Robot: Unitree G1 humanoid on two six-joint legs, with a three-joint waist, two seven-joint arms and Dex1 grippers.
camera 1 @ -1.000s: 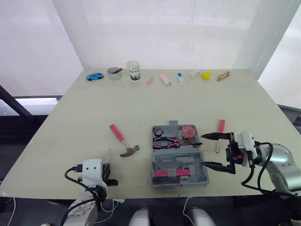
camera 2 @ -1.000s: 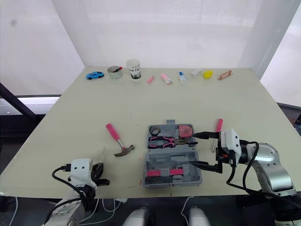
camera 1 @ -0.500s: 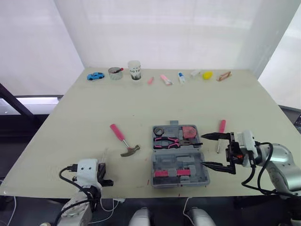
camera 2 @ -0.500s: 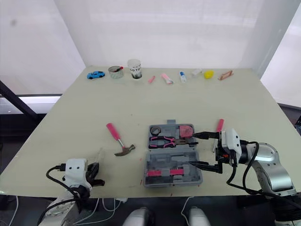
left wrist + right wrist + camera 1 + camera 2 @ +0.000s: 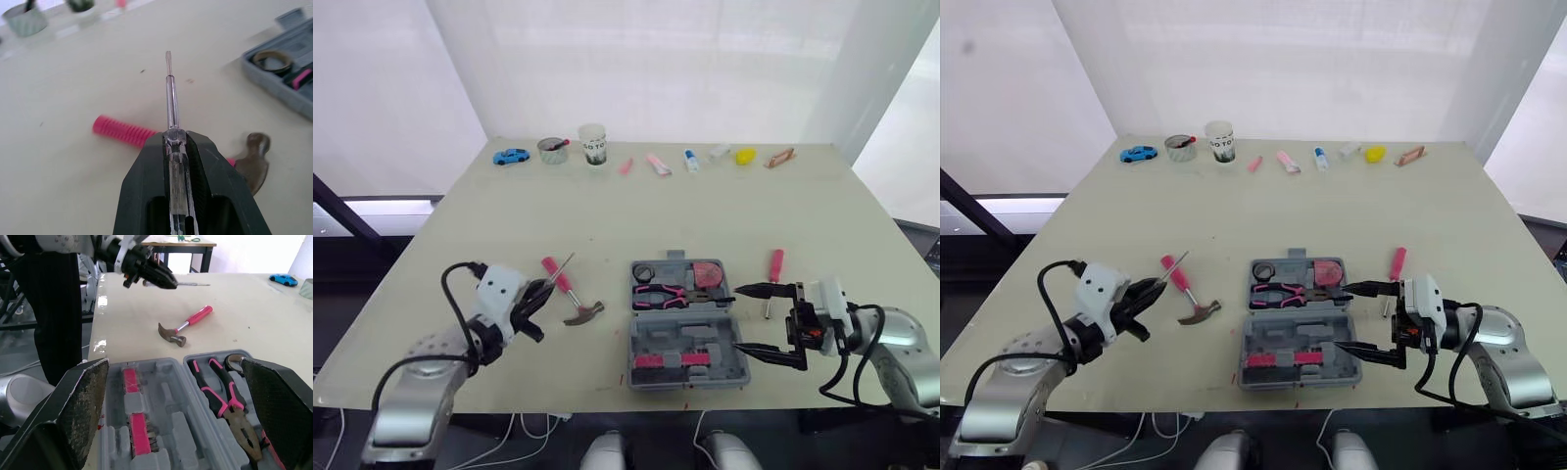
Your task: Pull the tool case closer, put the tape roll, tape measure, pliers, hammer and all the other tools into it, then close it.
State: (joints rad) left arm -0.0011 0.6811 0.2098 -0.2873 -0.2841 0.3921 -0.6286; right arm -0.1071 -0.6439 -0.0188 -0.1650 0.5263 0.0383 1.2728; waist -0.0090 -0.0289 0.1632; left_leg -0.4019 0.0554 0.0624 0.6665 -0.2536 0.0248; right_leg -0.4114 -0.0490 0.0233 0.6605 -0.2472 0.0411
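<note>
Beige table (image 5: 705, 220); tool case (image 5: 720, 368), hammer (image 5: 581, 313), pink screwdriver (image 5: 773, 268)

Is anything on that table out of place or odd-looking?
Nothing is spilled or broken. The hammer and a pink-handled screwdriver lie loose beside the open tool case, and the left gripper holds a clear screwdriver in the air.

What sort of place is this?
Likely a robot test room: a plain table backed by white screens, an open tool case, and odd props like a toy car along the far edge.
</note>
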